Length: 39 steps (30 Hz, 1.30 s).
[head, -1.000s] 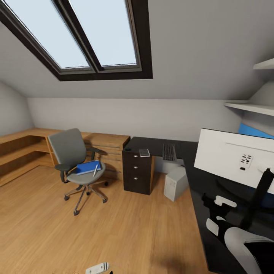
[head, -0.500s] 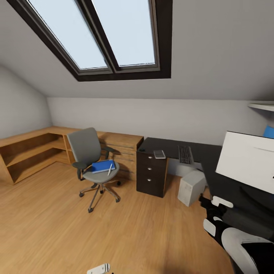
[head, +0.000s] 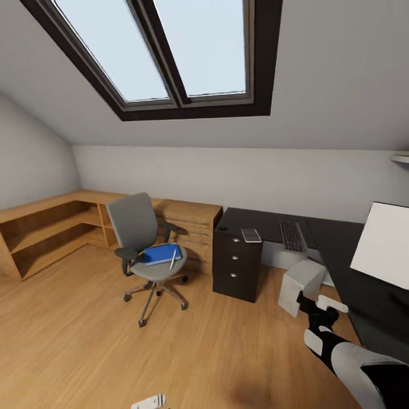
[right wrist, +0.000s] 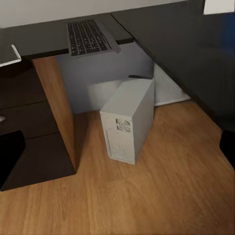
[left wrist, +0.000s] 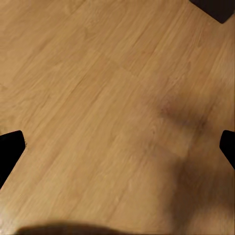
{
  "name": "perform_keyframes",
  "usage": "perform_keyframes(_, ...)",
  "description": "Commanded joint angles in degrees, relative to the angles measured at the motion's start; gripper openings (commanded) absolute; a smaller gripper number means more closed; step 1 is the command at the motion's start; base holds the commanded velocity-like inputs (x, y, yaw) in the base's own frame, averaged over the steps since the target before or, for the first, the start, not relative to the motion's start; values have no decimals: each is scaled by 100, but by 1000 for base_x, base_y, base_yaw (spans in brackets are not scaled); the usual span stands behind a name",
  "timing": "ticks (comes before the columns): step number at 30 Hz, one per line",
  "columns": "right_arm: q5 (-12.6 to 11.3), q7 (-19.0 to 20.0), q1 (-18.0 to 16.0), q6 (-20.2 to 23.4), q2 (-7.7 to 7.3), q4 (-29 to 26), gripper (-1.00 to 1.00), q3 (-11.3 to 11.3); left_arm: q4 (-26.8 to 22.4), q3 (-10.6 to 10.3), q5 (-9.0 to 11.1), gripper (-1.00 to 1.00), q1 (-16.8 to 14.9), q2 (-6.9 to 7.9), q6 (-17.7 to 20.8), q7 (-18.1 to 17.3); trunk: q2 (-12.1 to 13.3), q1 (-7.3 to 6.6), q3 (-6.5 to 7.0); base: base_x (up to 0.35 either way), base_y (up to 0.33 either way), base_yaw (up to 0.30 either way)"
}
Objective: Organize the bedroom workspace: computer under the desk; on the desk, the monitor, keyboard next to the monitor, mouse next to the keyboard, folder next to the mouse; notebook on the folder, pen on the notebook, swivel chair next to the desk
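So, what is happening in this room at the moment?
Nothing is being handled. The robot stands on the wooden floor of an attic bedroom, facing the black L-shaped desk. Its right gripper is empty and points toward the grey computer tower under the desk. The black keyboard and the white monitor lie on the desk. The blue folder, with a white pen on top, sits on the grey swivel chair, which stands apart from the desk.

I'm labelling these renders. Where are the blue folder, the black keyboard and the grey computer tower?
Blue folder (head: 159, 254), head view: its cover, on the chair seat.
Black keyboard (right wrist: 89, 36), right wrist view: middle of its keys.
Grey computer tower (right wrist: 127, 126), right wrist view: its front panel.
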Motion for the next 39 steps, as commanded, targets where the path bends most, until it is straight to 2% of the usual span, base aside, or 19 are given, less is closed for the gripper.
perform_keyframes(1, -25, -25, -7, -15, -1, 9, 100, 50, -7, -24, 37, 100, -9, 5, -17, 33, -5, 3, -7, 246, 252, 0)
perform_keyframes(5, -25, -24, -7, -15, -5, 9, 100, 50, -5, -29, 5, 100, -9, 4, -17, 31, -5, 3, -7, 279, 187, 0)
perform_keyframes(8, -25, -23, -6, -13, -7, 14, 100, 49, 9, -30, -148, 100, -9, -5, -17, 37, -5, 3, -7, 311, 75, 0)
perform_keyframes(13, -25, -18, 18, -8, -14, 16, 100, 49, 63, -30, -220, 100, -9, -13, -17, 43, -5, 3, -7, 320, 13, 0)
perform_keyframes(29, -25, -16, 29, -23, -15, 8, 100, 49, 82, -30, -244, 100, -9, -14, -17, 37, -5, 3, -7, 311, -36, 0)
perform_keyframes(39, -33, -17, 29, -23, -15, 7, 100, 50, 83, -30, -244, 100, -9, -16, -17, 37, -5, 3, -7, 118, -14, 0)
